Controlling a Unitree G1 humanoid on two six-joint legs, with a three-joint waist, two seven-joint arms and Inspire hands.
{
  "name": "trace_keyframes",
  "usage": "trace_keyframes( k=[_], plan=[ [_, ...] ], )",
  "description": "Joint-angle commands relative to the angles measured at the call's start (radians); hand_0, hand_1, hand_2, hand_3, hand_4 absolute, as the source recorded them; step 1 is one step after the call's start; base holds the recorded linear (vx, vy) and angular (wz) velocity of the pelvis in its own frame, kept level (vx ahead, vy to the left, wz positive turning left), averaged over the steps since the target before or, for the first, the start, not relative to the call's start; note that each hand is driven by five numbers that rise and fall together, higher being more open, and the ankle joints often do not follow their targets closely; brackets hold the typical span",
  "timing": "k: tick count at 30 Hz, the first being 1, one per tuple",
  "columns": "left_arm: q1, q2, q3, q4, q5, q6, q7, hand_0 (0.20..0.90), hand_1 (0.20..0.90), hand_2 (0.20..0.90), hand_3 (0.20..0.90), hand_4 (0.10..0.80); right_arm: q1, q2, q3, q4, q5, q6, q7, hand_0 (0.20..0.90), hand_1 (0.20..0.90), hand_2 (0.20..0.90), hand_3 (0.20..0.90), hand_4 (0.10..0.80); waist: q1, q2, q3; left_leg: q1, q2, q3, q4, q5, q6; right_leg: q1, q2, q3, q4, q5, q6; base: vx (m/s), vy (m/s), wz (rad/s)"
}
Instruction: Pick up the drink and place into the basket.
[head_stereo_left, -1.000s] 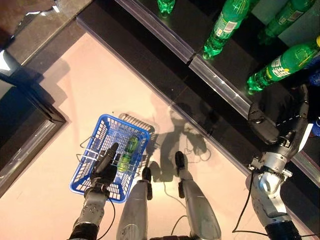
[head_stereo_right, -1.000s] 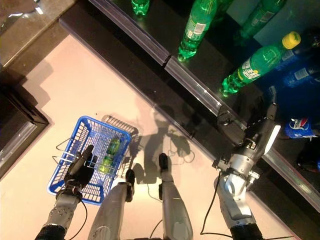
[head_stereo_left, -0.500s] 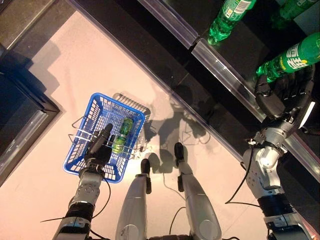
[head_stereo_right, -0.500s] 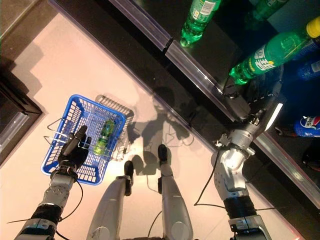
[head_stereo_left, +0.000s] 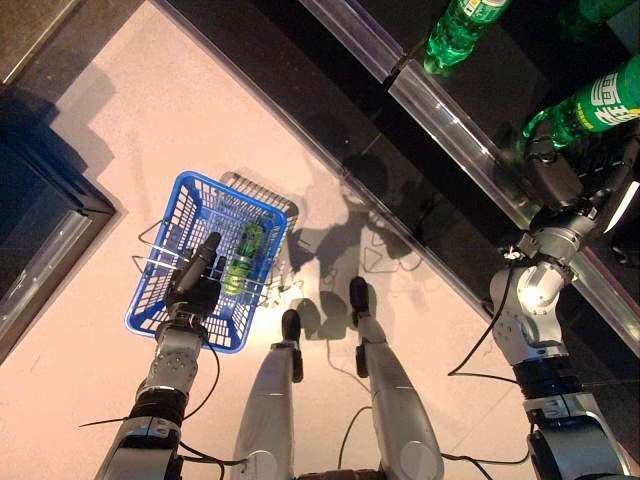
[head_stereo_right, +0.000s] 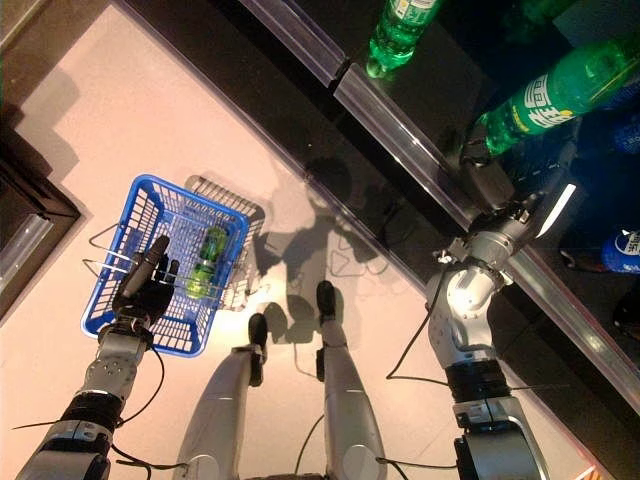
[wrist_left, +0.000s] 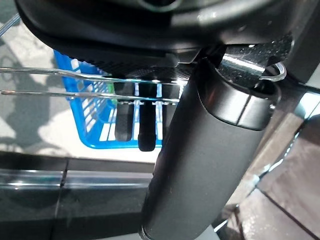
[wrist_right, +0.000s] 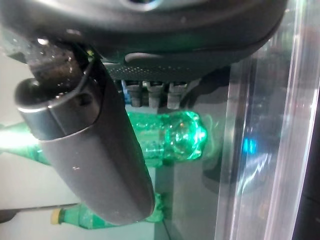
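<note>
Fingers of the right hand (head_stereo_left: 560, 185) spread open just beside 1 green bottle (head_stereo_left: 590, 108) standing upright ahead; left hand (head_stereo_left: 192, 285) grips basket (head_stereo_left: 160, 235) handles.

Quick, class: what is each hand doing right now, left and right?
Left hand: shut on the wire handle of the blue basket.
Right hand: at a green bottle on the shelf; open, not gripping it yet.

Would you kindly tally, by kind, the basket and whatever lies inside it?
Blue basket: 1
Green drink, lying in the basket: 1
Total: 2
</note>
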Motion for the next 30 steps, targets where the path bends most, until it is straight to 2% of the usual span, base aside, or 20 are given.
trace_keyframes(
  k=[1,11,20,30],
  plan=[
    [-0.076,0.104,0.053,-0.113,-0.035,-0.097,-0.067,0.3,0.3,0.3,0.2,0.1,-0.072,-0.127,-0.117,-0.061,-0.014,-0.075,0.019,0.9,0.9,0.9,0.9,0.8,0.008,0.037,-0.015,-0.027,-0.038,-0.072,-0.061,0.06,-0.002,0.051,0.001,-0.071,0.129,-0.189,0.051,0.0,0.0,0.0],
    [-0.105,0.095,0.037,-0.078,-0.045,-0.083,-0.079,0.3,0.3,0.3,0.2,0.1,-0.147,-0.173,-0.137,0.045,0.052,-0.082,0.068,0.9,0.9,0.9,0.9,0.8,0.011,0.054,-0.015,-0.029,-0.047,-0.071,-0.055,0.055,0.003,0.014,-0.008,-0.073,0.179,-0.203,0.051,-0.001,0.005,0.01],
    [-0.122,0.097,0.026,-0.051,-0.06,-0.063,-0.086,0.3,0.3,0.3,0.2,0.1,-0.22,-0.237,-0.123,0.162,0.078,-0.03,0.141,0.9,0.9,0.9,0.9,0.8,0.02,0.066,-0.015,-0.026,-0.055,-0.076,-0.053,0.054,0.009,-0.015,-0.012,-0.074,0.226,-0.216,0.049,0.0,0.006,0.02],
    [-0.112,0.081,0.018,-0.036,-0.059,-0.057,-0.104,0.3,0.3,0.3,0.2,0.1,-0.243,-0.27,-0.11,0.22,0.067,0.014,0.207,0.9,0.9,0.9,0.9,0.8,0.024,0.068,-0.015,-0.012,-0.062,-0.085,-0.057,0.056,0.015,-0.028,-0.014,-0.074,0.261,-0.223,0.045,0.01,0.003,0.04]
  ],
)
